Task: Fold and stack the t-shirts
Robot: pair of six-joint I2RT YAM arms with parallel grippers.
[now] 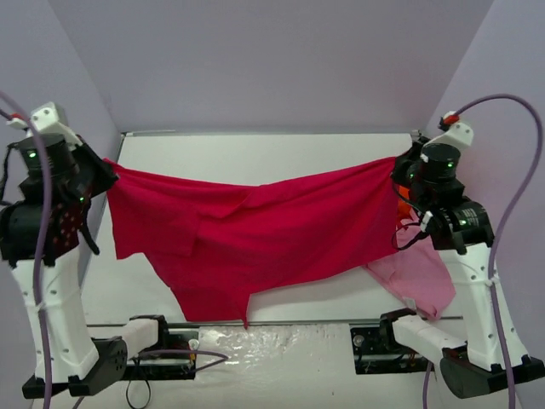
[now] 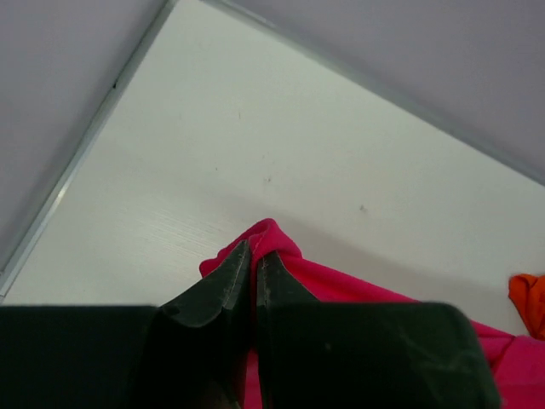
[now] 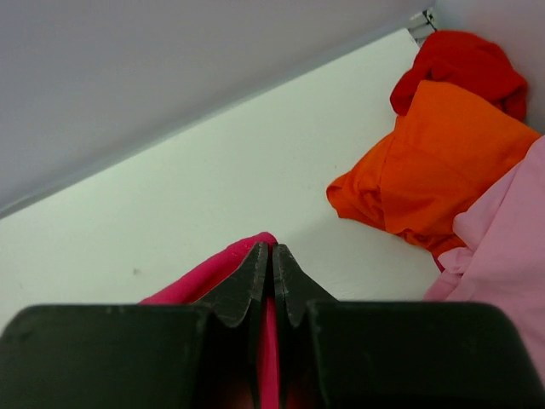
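A crimson-magenta t-shirt [image 1: 255, 234] hangs stretched across the table between both arms, its lower edge drooping toward the near side. My left gripper [image 2: 253, 249] is shut on its left end, where cloth [image 2: 271, 234] bunches over the tips; in the top view that gripper [image 1: 109, 168] is raised at the far left. My right gripper [image 3: 272, 251] is shut on the right end, with cloth [image 3: 217, 268] between its jaws; in the top view it [image 1: 398, 173] is at the far right. A light pink t-shirt [image 1: 421, 277], an orange one [image 3: 426, 166] and a bright red one [image 3: 464, 64] lie crumpled at the right.
The white table [image 1: 255, 158] is walled by lilac panels on three sides. A metal rail [image 1: 281, 322] runs along its near edge. The arm bases [image 1: 128, 354] stand below that rail.
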